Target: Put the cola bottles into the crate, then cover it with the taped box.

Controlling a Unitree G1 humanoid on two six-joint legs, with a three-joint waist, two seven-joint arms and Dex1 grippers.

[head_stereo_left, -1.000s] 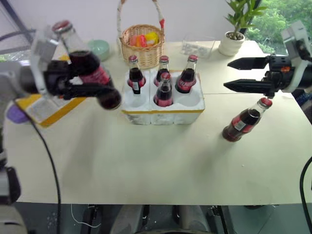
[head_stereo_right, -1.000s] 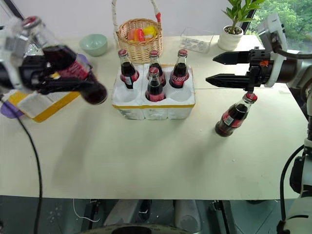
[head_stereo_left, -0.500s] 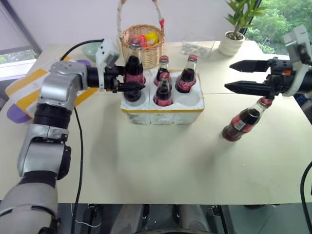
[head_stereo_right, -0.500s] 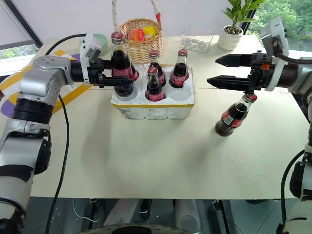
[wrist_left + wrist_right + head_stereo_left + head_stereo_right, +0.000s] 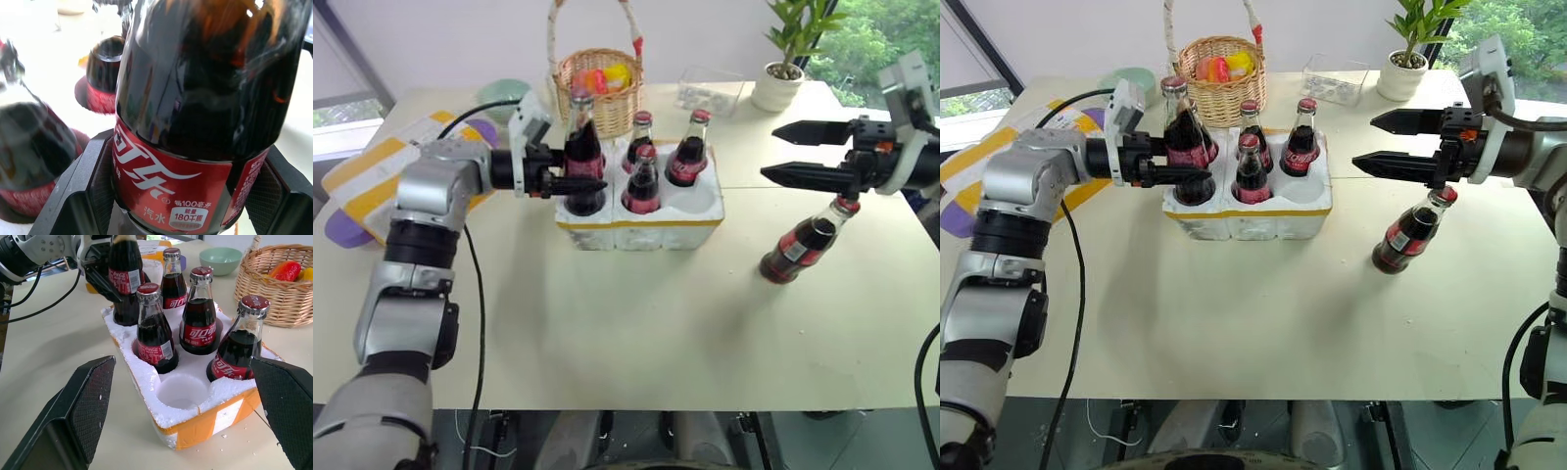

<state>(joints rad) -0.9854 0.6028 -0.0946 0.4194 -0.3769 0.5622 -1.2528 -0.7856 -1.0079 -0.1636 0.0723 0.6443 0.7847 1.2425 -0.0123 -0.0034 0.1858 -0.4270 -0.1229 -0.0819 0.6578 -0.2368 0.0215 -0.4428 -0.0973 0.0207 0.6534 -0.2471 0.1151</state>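
Observation:
My left gripper (image 5: 579, 168) is shut on a cola bottle (image 5: 195, 98), held upright with its base at the front-left well of the crate (image 5: 641, 223), a white foam block with a yellow stripe. Several more cola bottles stand in the crate: back left (image 5: 173, 279), back middle (image 5: 641, 132), back right (image 5: 690, 152) and front middle (image 5: 641, 181). The front-right well (image 5: 183, 391) is empty. My right gripper (image 5: 769, 152) hangs open just above the cap of another cola bottle (image 5: 800, 245) on the table. The taped box (image 5: 372, 166) lies at the far left.
Behind the crate stand a wicker basket (image 5: 597, 88), a green bowl (image 5: 504, 93), a clear plastic container (image 5: 710, 93) and a potted plant (image 5: 783, 69). A purple object (image 5: 337, 230) sticks out from under the taped box. A black cable hangs along my left arm.
My left gripper has carried its bottle rightward and down, from high over the taped box to the crate's front-left well. The right gripper has stayed put.

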